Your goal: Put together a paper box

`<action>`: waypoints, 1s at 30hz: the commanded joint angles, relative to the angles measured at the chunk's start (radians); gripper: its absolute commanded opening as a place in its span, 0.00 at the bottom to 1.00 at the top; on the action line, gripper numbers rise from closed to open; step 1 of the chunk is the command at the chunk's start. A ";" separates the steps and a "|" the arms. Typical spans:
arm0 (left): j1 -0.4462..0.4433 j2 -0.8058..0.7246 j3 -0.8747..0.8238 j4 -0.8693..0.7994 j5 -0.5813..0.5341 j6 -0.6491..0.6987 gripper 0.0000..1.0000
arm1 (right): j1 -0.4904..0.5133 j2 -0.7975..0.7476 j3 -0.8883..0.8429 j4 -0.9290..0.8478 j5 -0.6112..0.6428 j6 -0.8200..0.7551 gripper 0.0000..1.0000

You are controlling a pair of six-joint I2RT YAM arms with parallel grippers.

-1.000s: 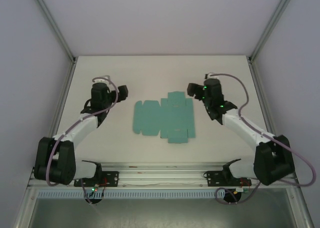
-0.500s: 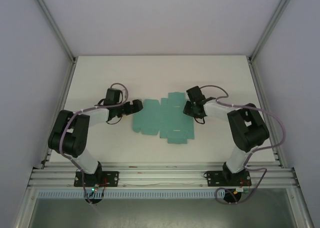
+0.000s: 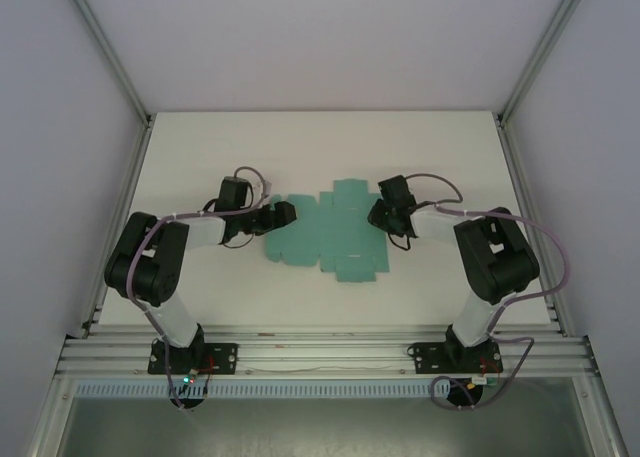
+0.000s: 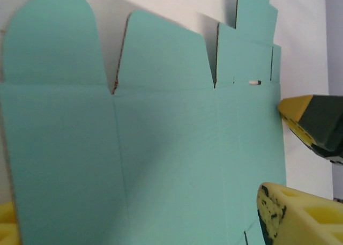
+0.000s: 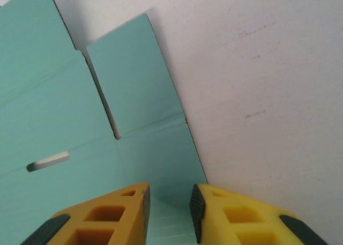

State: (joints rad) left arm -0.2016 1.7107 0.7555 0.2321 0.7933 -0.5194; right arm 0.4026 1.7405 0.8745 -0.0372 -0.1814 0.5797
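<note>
The paper box [image 3: 330, 232] is a flat teal die-cut sheet with flaps, lying mid-table. My left gripper [image 3: 283, 215] sits low at the sheet's left edge. In the left wrist view the paper box [image 4: 161, 148] spreads wide between that gripper's [image 4: 134, 202] open fingers [image 4: 289, 215]. My right gripper [image 3: 378, 213] is at the sheet's right edge. In the right wrist view its two yellow fingers [image 5: 107, 218] stand a little apart over the right edge of the paper box [image 5: 134, 84], the gripper [image 5: 169, 199] open with teal card showing in the gap.
The white table [image 3: 320, 147] is bounded by grey enclosure walls and a metal rail [image 3: 320, 352] at the near edge. The right gripper's yellow-and-black fingertip [image 4: 316, 121] shows at the right of the left wrist view, beyond the sheet's far edge.
Both arms have swung down and inward to the sheet's two ends. In the last half second the sheet has shifted and turned slightly, its near end swinging right.
</note>
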 commanded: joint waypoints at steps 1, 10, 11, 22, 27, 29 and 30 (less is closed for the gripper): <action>-0.008 -0.006 -0.024 0.157 0.108 -0.027 0.72 | -0.006 0.082 -0.067 -0.086 -0.012 0.023 0.30; -0.008 -0.021 -0.043 0.329 0.130 -0.110 0.09 | -0.022 0.032 -0.069 0.002 -0.107 -0.077 0.33; -0.009 -0.022 -0.040 0.345 0.123 -0.121 0.02 | -0.025 0.015 -0.061 0.005 -0.120 -0.096 0.34; 0.005 -0.089 0.060 0.543 0.168 -0.253 0.00 | -0.163 -0.224 0.065 0.005 -0.377 -0.257 0.97; 0.039 -0.146 0.097 0.575 0.215 -0.283 0.00 | -0.267 -0.256 0.121 0.013 -0.629 -0.289 1.00; 0.052 -0.186 0.093 0.564 0.216 -0.279 0.00 | -0.294 -0.255 0.141 0.016 -0.728 -0.302 1.00; 0.056 -0.205 0.092 0.543 0.210 -0.266 0.00 | -0.301 -0.253 0.148 0.020 -0.764 -0.303 1.00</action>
State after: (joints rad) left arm -0.1612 1.5589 0.8307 0.7292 0.9661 -0.7822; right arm 0.1165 1.4967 0.9997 -0.0109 -0.7528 0.3153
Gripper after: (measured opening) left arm 0.064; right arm 0.996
